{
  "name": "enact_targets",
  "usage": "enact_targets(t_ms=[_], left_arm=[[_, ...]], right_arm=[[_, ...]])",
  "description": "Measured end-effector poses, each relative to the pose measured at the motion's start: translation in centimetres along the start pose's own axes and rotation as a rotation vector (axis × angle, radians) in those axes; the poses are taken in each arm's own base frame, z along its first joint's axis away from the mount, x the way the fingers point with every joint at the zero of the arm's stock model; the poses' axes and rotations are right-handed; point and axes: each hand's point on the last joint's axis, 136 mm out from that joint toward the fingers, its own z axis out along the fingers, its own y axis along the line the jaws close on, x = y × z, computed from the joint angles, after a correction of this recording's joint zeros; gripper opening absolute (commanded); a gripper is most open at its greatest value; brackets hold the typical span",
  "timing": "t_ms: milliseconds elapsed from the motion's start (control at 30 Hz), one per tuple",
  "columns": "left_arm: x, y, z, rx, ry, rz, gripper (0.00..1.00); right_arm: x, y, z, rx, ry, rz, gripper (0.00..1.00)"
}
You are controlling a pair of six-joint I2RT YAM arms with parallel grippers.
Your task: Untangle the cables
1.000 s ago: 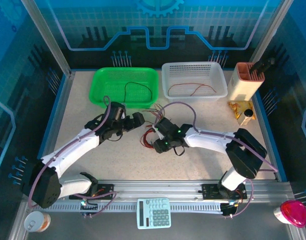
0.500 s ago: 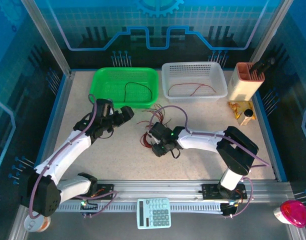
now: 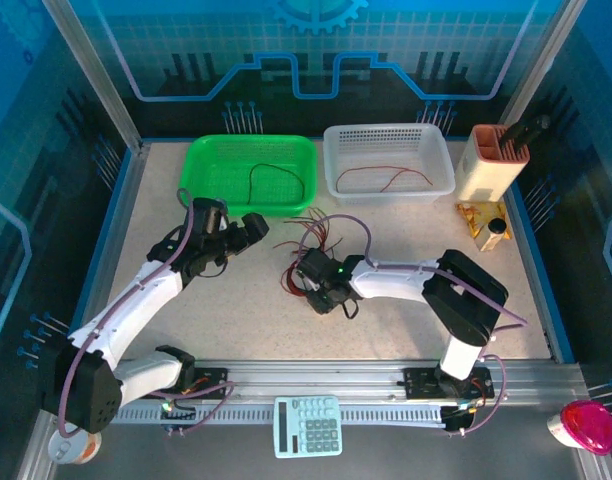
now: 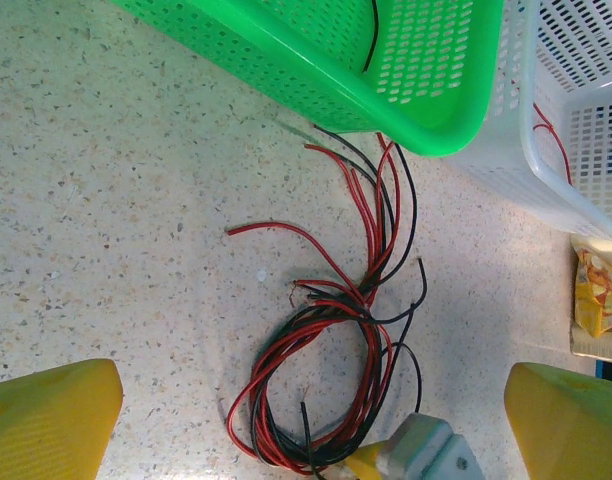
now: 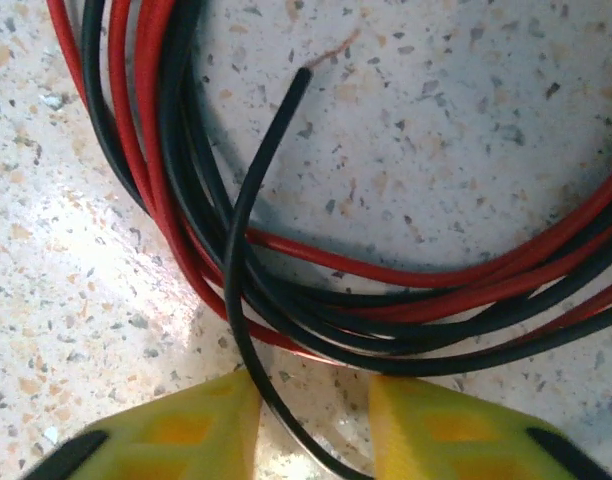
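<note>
Your right gripper (image 5: 314,385) is down at the speckled, stone-like tabletop (image 4: 106,200). Its yellow, diamond-patterned fingertips (image 5: 176,430) stand a narrow gap apart. One smooth, round black cable (image 5: 271,130) runs through that gap. The gap is wider than the cable, so nothing is pinched. The cable's cut end lies free on the table just above the fingertips.

The thin red and black cables (image 4: 316,400) lie on the table in front of the two baskets. They form a loose, glossy coil of several overlapping loops. From the coil, straighter strands fan out towards the corner of the green perforated plastic basket (image 4: 436,130), and their tips end just beside its wall. A single dark cable (image 3: 276,180) curls inside that basket. A red one (image 3: 386,178) lies in the white slotted plastic basket (image 3: 336,180) next to it.

Your left gripper (image 4: 314,370) has its blunt, matte yellow fingers (image 4: 46,420) spread wide and holds nothing. In its wrist view the coil lies on the table between the fingers. From above it sits to the left of the bundle, apart from it.
</note>
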Motion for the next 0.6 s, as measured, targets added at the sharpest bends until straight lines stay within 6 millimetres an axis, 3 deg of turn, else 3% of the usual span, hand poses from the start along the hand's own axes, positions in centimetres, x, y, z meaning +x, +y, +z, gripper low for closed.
enact_targets(t_ms=[200,400,600], left_arm=[[0.0,-0.3,-0.3,0.015,0.000,0.001,0.99],[0.3,-0.6,-0.4,0.032,0.016,0.002,0.99],[0.8,-1.3,-0.5,0.067,0.047,0.003,0.99]], right_arm=[[-0.2,0.8,-0.1,-0.008,-0.013,-0.022,0.00],[-0.4,0.3,-1.6,0.002,-0.031,-0.043,0.00],[-4.0,-0.1,-6.2,-0.074,-0.166,-0.002,0.00]])
